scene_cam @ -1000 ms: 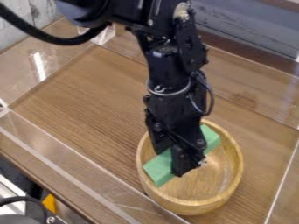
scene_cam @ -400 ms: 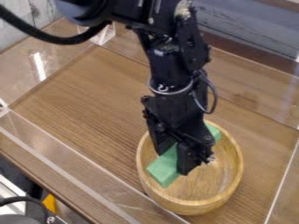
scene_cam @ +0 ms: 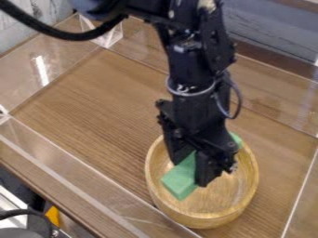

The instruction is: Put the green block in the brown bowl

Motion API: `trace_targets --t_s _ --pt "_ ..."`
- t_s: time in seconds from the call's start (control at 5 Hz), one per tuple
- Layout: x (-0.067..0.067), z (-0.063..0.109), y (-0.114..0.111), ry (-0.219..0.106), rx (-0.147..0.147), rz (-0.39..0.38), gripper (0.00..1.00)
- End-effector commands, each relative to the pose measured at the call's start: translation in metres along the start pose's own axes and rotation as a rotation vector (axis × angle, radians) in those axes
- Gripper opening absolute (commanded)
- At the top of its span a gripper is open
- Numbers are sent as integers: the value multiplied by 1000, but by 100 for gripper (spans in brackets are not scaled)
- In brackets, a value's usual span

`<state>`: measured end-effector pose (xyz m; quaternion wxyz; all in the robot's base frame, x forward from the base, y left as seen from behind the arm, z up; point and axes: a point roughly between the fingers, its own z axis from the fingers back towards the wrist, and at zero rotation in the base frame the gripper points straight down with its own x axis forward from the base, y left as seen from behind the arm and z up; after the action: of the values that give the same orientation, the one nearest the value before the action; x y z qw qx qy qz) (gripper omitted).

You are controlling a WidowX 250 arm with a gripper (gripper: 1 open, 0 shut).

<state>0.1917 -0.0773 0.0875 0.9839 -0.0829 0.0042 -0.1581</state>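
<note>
The green block [scene_cam: 181,178] is at the brown bowl [scene_cam: 225,206], inside its rim as the camera sees it, in the lower right of the frame. It slants — one end toward the bowl's lower left, the other running up under the claw [scene_cam: 204,167], with a bit of green showing again on the claw's right side. The claw covers the block's middle, its dark fingers right over the bowl; whether they grip the block or merely stand around it I cannot tell, nor how wide they are set. Whether the block touches the bowl's floor is hidden too.

The bowl is light brown and round, its lower part bare, and it sits on the wooden table [scene_cam: 93,107] near the lower right. From the claw the black arm [scene_cam: 192,46] rises to the top of the frame, with a dark cable [scene_cam: 56,39] curving off toward the upper left. Along the table's left side runs a clear strip [scene_cam: 74,181] — shiny, slanting down toward the bottom of the frame. In the lower left corner there are dark cables and a small yellow-orange piece [scene_cam: 52,215].
</note>
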Motion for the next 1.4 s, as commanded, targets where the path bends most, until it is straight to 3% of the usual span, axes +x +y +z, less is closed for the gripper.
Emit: trace_targets --t_s 0.0,0.2,0.6,1.2 --pt "8 14 19 -53 9 39 0" --pt "7 14 36 -56 12 78 0" --pt "2 -21 -7 -16 16 -32 0" --pt "23 -31 4 -24 14 34 0"
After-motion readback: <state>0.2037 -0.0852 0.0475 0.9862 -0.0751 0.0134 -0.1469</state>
